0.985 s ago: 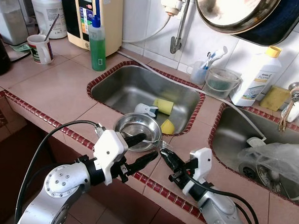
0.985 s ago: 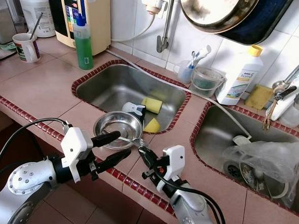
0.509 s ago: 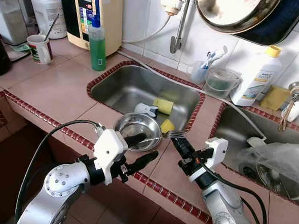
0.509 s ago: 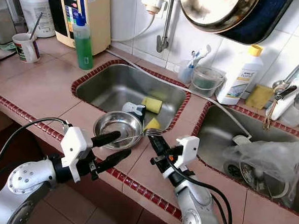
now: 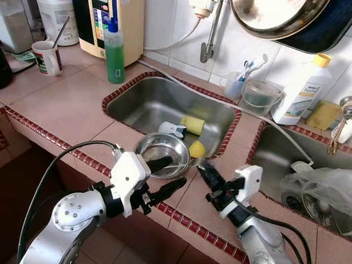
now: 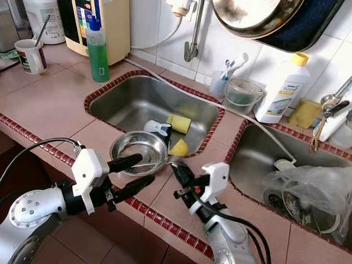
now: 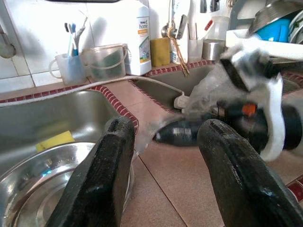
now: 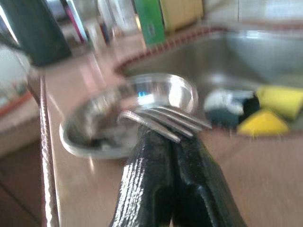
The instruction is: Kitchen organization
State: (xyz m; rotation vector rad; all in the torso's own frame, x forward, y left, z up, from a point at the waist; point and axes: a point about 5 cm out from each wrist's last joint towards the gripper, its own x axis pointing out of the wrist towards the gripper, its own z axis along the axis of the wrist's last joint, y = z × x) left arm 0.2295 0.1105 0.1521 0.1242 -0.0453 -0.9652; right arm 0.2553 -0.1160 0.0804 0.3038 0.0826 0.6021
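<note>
The right gripper (image 8: 163, 137) has its two black fingers pressed together on a metal fork (image 8: 165, 120), whose handle sticks out past the fingertips toward a steel bowl (image 5: 161, 153); in the head views this gripper (image 5: 204, 171) hangs just above the tiled counter (image 5: 64, 110), beside the bowl's rim and near the corner of the left sink (image 5: 160, 101) — the picture there is blurred, so the fork itself is hard to make out. The left gripper (image 5: 170, 175) holds its fingers apart, one finger lying across the bowl's near rim and the other below it over the counter's red-tiled edge; through the gap between them the left wrist view shows the right gripper's black fingertips and the bowl (image 7: 42, 189) low beside one finger. The bowl sits on the counter at the front edge of the left sink. Inside that sink lie a yellow sponge (image 5: 192, 124), a second yellow piece (image 5: 197, 149) at the near wall, and a small white-and-dark object (image 5: 172, 129). Farther out, a green bottle (image 5: 114, 51) stands on the counter left of the sink, with a mug (image 5: 48, 57) holding a spoon beyond it. Behind the sinks stand a cup of toothbrushes (image 5: 237, 82), a clear plastic tub (image 5: 260, 96) and a white detergent bottle (image 5: 301, 90) — and a crumpled plastic bag (image 5: 328, 186) lies in the right sink (image 5: 270, 156).
</note>
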